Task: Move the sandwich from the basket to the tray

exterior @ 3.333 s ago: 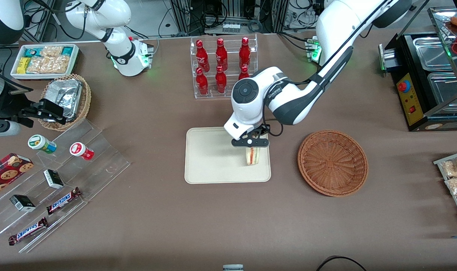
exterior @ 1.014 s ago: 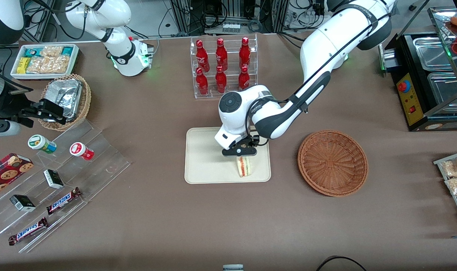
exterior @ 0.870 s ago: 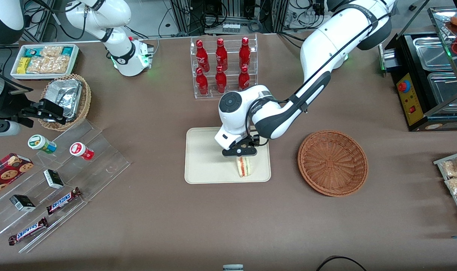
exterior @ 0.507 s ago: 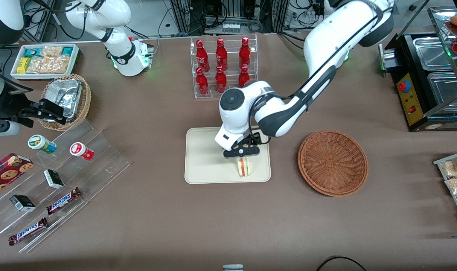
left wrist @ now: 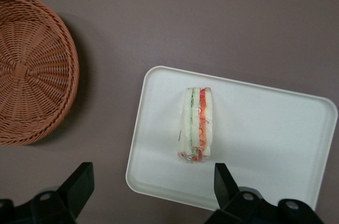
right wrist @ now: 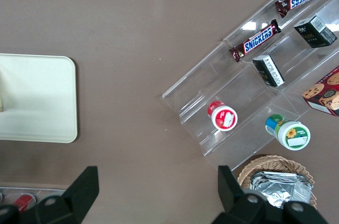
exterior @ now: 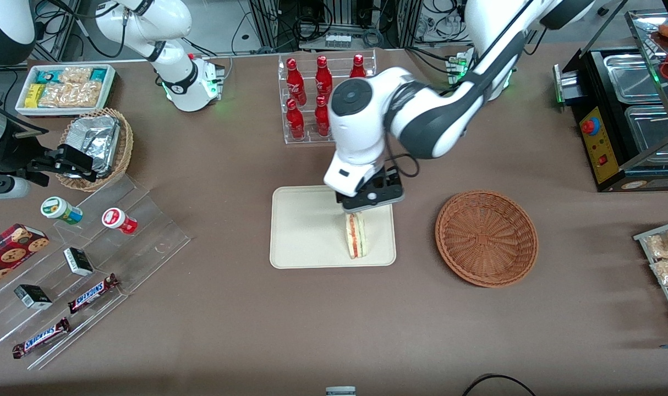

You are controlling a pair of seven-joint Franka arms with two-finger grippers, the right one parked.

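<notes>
Front view: you see the gripper [exterior: 370, 199] raised above the tray [exterior: 301, 231]; the sandwich [exterior: 355, 235] lies on it, the basket [exterior: 486, 237] beside.
Left wrist view: your fingers [left wrist: 79, 184] stand wide apart, holding nothing, clear of the sandwich [left wrist: 197, 124].

The gripper [exterior: 370, 199] hangs raised, its 2 fingers [left wrist: 79, 187] spread apart.

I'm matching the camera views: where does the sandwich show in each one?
Front view: sandwich on the tray, just nearer the camera than the open gripper.
Left wrist view: sandwich on the tray, beside the basket.
Right wrist view: just a sliver of it, at the left edge.
Shared landmark: the tray.
</notes>
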